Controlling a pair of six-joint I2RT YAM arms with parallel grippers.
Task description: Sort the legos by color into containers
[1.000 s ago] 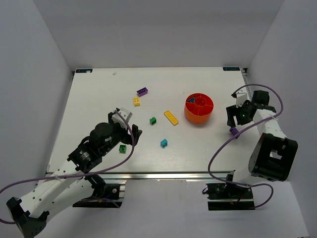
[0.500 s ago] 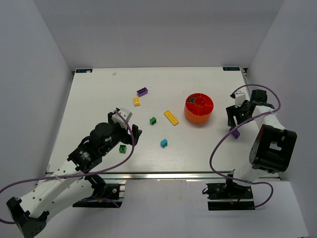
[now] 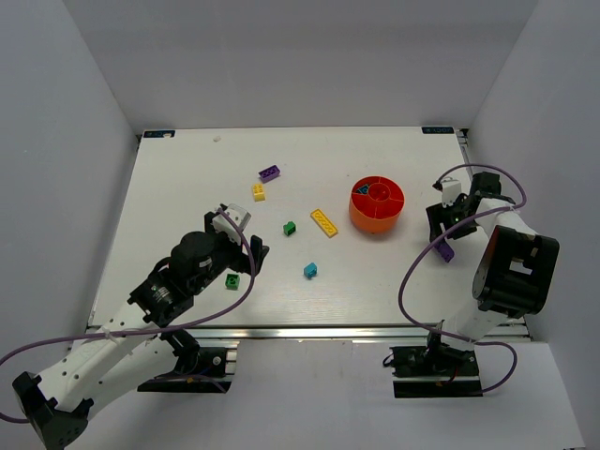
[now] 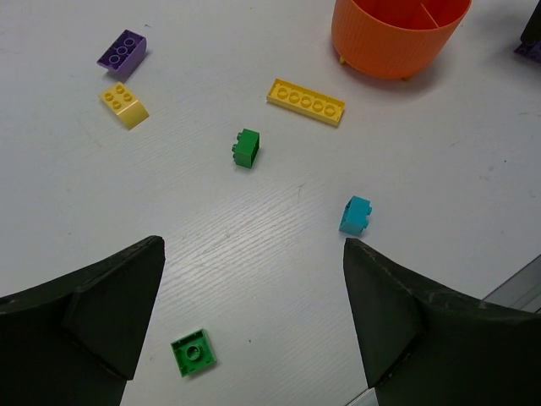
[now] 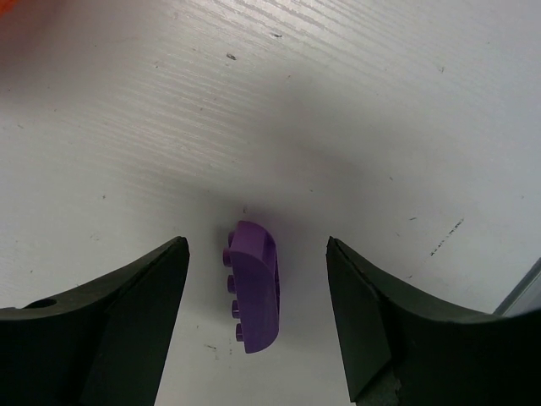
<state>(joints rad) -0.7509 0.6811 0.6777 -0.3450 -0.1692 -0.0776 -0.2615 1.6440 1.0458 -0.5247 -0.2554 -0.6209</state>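
The orange bowl point(image 3: 377, 204) stands right of centre and holds a blue brick point(image 3: 361, 190); it also shows in the left wrist view point(image 4: 397, 34). My right gripper point(image 3: 451, 225) is open just above a curved purple brick point(image 3: 444, 250) lying on its side between the fingers point(image 5: 255, 286), untouched. My left gripper point(image 3: 246, 242) is open and empty over the table, behind a flat green brick point(image 4: 193, 353). Loose on the table are a purple brick point(image 4: 122, 49), a small yellow brick point(image 4: 125, 104), a long yellow plate point(image 4: 306, 101), a green brick point(image 4: 246, 148) and a teal brick point(image 4: 356, 214).
The white table point(image 3: 187, 187) has walls on its left, back and right. A metal rail point(image 3: 281, 328) runs along its near edge. The right arm's purple cable point(image 3: 412, 272) loops over the table's right front corner.
The right arm has folded back and its gripper has shifted slightly over the purple brick, which stays put. The left arm has not moved.
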